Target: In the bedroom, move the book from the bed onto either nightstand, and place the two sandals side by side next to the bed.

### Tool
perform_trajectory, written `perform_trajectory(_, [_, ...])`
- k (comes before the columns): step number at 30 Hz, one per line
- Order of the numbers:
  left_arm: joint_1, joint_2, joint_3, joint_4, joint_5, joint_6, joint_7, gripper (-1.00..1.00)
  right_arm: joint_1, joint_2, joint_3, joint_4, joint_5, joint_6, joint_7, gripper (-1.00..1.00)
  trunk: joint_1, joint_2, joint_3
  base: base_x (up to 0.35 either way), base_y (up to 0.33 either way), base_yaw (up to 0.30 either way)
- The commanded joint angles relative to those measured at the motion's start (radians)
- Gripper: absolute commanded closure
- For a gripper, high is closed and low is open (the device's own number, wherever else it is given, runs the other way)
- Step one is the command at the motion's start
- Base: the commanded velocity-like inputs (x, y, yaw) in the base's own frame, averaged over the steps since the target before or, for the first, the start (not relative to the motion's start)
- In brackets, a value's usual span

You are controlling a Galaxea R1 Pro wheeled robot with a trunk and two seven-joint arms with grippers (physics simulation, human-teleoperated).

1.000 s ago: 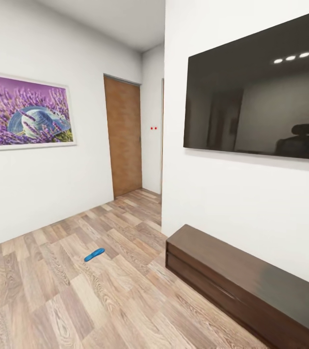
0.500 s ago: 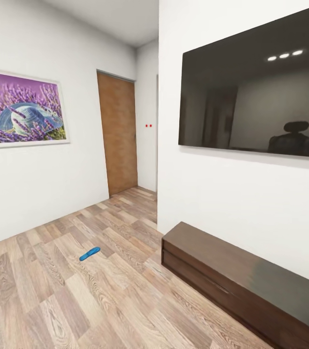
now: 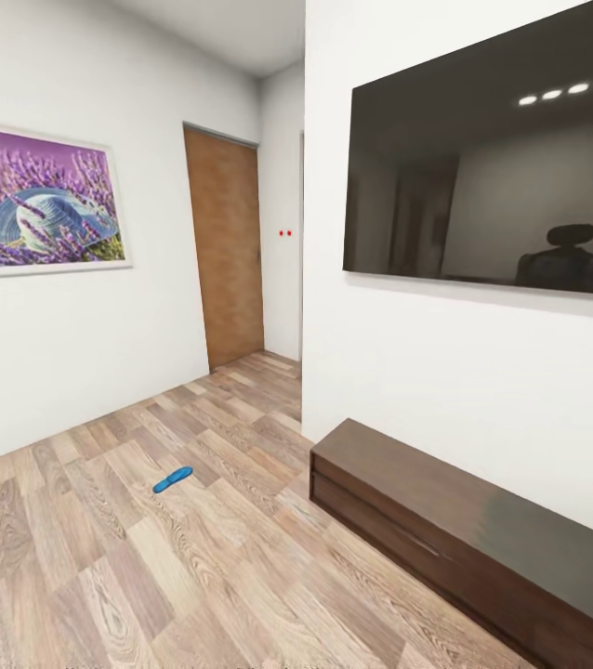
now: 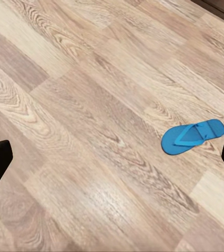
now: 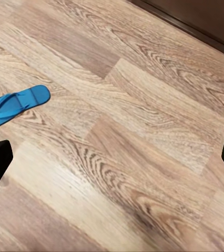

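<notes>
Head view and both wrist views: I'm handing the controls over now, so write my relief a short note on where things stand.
Left hand: open, holding nothing, above bare floor.
Right hand: open, holding nothing, above bare floor.
One blue sandal lies flat on the wood floor, out in the open between the picture wall and the long low cabinet; its mate shows under each wrist camera.
Done: nothing that these views confirm.
Left: fetch this sandal and its mate, set both beside the bed; move the book to a nightstand.
</notes>
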State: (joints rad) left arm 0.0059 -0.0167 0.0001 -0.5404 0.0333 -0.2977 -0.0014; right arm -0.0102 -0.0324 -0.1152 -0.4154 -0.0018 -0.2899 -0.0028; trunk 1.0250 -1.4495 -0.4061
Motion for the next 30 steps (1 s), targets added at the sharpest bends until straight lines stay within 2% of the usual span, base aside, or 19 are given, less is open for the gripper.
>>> perform_trajectory(1, [0.0,0.0,0.0,-0.001,0.003,-0.001,0.0,-1.0,-0.001,0.0,-0.001,0.001,0.0,-0.003,0.0,-1.0,0.0,-0.001,-0.003,0.0,0.0,0.0])
perform_trajectory(30, [0.0,-0.001,0.0,-0.001,0.003,-0.001,0.0,-1.0,-0.001,0.0,-0.001,0.0,0.0,-0.003,0.0,-1.0,0.0,-0.001,-0.049,0.0,0.0,0.0])
